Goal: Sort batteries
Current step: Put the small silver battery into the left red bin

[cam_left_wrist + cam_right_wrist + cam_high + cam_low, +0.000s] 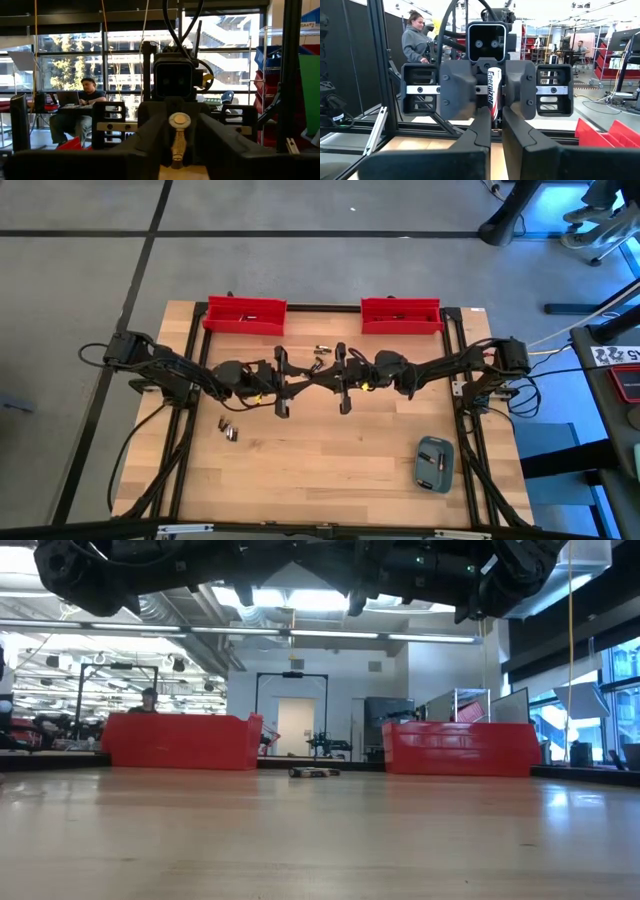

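Note:
My two grippers meet above the middle of the table, raised and pointing at each other. My right gripper (pixel 492 119) (pixel 325 376) is shut on a slim silvery battery (pixel 493 92) with black lettering. My left gripper (pixel 181 122) (pixel 300 378) is open, one finger close on either side of that battery's (pixel 178 137) free end, with narrow gaps showing. Several loose batteries (pixel 322 350) (pixel 314 772) lie on the wood at the far middle. A few more batteries (pixel 230 430) lie toward the near left. My right gripper pinches the battery's near end (pixel 493 120) between its two fingers. The fingers come about level from the table's right and lie along the battery. The battery sticks straight out past the fingertips toward my left gripper, lifted clear of the table.
Two red bins (pixel 245 313) (pixel 400 315) stand along the table's far edge, with a gap between them. A grey-blue case (pixel 434 463) lies near the right front corner. People sit and stand in the room beyond the table.

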Controlling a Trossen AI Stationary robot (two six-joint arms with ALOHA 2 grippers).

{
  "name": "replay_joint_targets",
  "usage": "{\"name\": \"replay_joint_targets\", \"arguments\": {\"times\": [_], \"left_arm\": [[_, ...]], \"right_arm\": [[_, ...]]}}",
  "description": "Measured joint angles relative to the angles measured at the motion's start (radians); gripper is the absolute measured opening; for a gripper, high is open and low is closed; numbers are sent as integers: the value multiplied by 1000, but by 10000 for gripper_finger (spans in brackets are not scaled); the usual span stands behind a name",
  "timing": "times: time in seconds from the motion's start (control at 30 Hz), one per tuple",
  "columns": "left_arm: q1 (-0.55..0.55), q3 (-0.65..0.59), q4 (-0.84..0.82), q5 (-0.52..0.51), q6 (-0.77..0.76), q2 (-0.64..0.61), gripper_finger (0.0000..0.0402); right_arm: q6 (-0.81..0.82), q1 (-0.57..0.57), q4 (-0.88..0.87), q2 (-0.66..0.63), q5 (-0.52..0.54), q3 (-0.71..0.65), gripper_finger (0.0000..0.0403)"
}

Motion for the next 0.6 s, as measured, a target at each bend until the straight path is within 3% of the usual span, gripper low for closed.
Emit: {"name": "replay_joint_targets", "arguments": {"times": [0.17,0.6], "left_arm": [[0,0,1,14,-2,-1,26],[-21,-2,-16,19,19,-1,23]], "right_arm": [[-1,0,0,0,-7,0,20],[-1,1,-24,0,-25,0,32]]}}
